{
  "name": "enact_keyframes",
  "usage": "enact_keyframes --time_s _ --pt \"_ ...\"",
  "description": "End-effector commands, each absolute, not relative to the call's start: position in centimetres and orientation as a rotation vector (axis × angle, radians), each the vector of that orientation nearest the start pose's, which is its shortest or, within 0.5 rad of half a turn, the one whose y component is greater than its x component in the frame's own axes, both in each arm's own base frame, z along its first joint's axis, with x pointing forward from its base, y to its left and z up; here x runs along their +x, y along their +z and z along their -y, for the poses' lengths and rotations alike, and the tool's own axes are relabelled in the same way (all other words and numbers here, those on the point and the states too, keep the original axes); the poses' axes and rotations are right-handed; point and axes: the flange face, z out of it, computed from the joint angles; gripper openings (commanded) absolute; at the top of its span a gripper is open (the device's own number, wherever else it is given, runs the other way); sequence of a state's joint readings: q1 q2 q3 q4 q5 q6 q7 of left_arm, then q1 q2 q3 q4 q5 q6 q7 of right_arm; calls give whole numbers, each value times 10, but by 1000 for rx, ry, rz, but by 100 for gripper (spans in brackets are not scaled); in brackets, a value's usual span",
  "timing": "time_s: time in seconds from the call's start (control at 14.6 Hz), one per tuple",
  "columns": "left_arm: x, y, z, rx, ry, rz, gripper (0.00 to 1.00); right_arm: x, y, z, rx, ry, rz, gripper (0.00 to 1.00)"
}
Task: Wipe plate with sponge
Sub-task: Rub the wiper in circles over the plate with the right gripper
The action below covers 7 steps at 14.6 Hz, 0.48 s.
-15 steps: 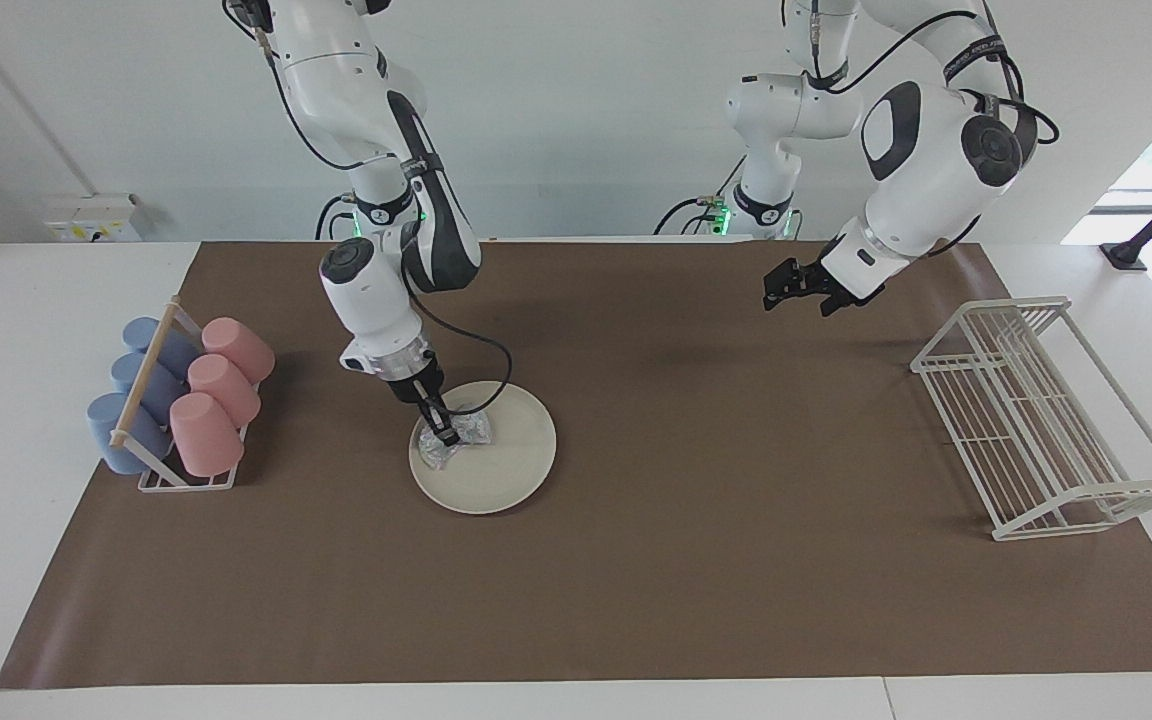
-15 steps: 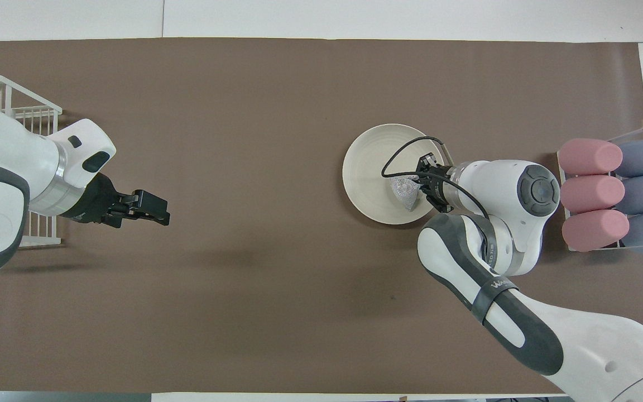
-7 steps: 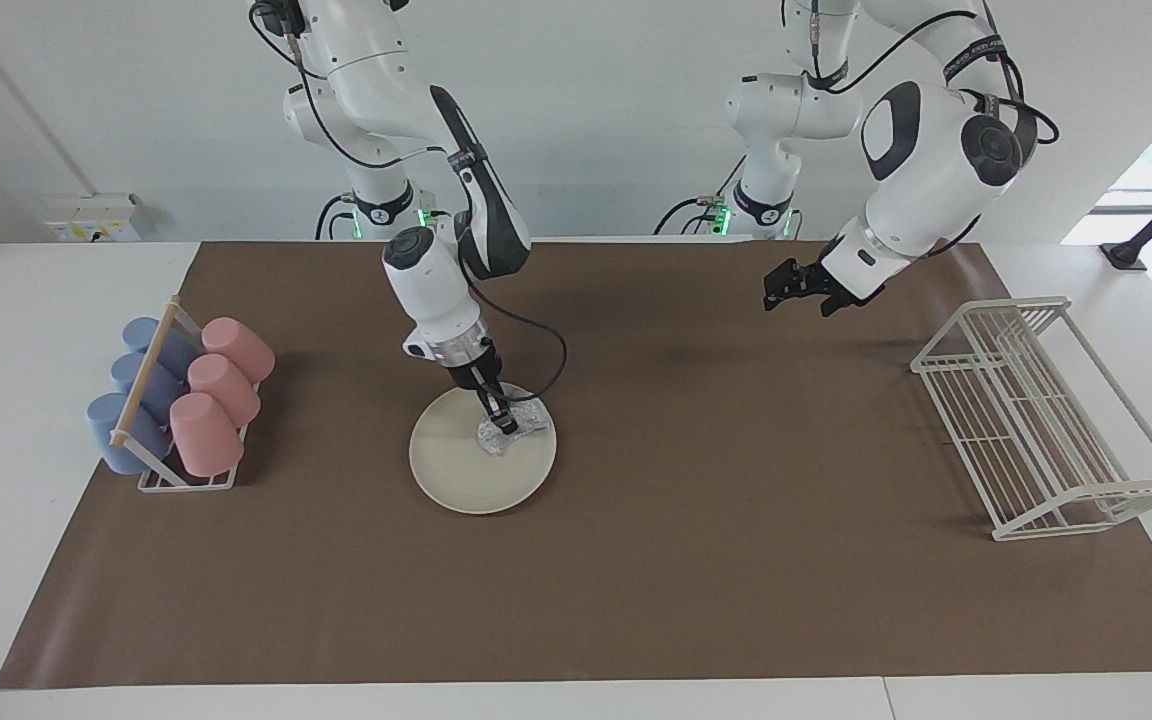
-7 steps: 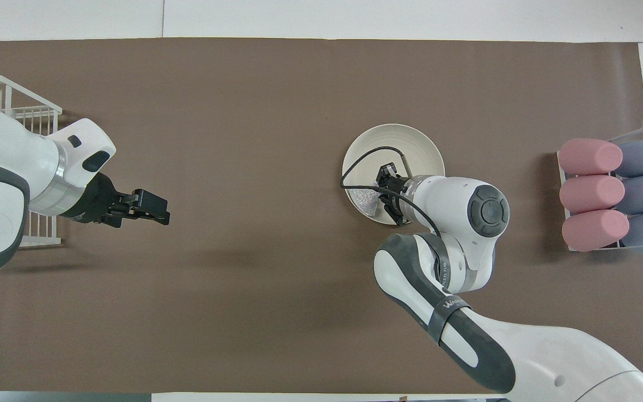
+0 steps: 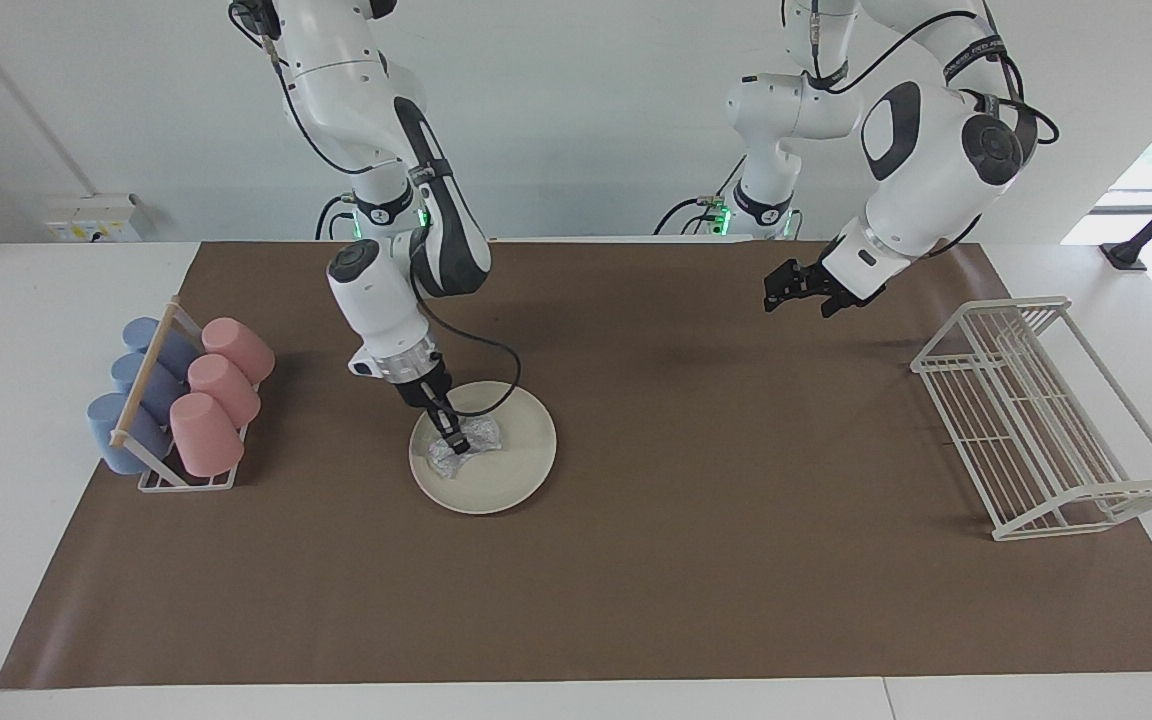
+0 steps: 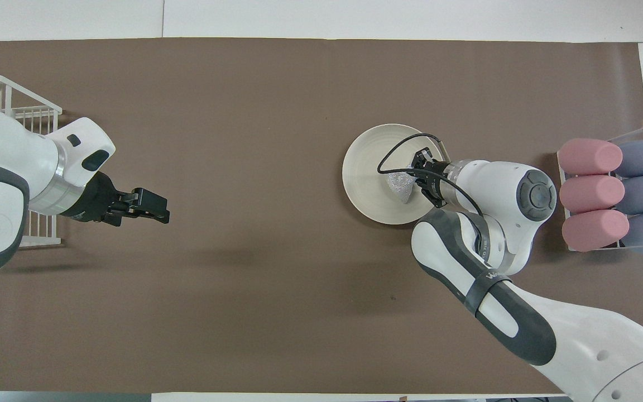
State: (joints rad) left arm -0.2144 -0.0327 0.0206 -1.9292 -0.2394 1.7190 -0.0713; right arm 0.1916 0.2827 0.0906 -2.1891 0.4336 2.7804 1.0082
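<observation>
The round cream-white plate (image 5: 511, 470) (image 6: 369, 167) lies on the brown mat toward the right arm's end of the table. The silvery sponge (image 5: 471, 440) (image 6: 399, 185) rests on the plate. My right gripper (image 5: 456, 443) (image 6: 413, 181) is shut on the sponge's middle and presses it onto the plate, on the part toward the cup rack. My left gripper (image 5: 784, 292) (image 6: 157, 211) hovers over the mat toward the left arm's end, holding nothing, and waits.
A rack with pink cups (image 5: 216, 390) (image 6: 592, 192) and blue cups (image 5: 131, 395) stands at the right arm's end. A white wire rack (image 5: 1036, 415) (image 6: 14, 111) stands at the left arm's end. The brown mat (image 5: 636, 580) covers the table.
My right gripper swept the sponge across the plate toward the left arm's end, then back toward the cup rack. The left arm has not moved.
</observation>
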Motion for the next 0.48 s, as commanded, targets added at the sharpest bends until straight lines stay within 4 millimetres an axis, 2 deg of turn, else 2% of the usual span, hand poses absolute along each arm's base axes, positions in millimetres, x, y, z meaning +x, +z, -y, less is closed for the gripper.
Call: enact_keyframes --time_s 0.0,0.07,0.14,0.34,0.41 --pt "514 492 121 -3313 311 -80 100 561 263 -152 -2365 -77 -1478 0" --pt "514 493 122 -3313 309 -73 100 560 263 -155 -2356 -71 -1492 0" --pt "513 493 124 -3312 310 -68 100 557 264 -168 -2345 -63 -1502 0" --pt "513 492 124 -3311 316 -65 100 539 260 -218 -2300 -15 -1563 0" --pt "514 492 124 -3312 313 -68 100 537 260 -229 -2274 -28 -1578 0"
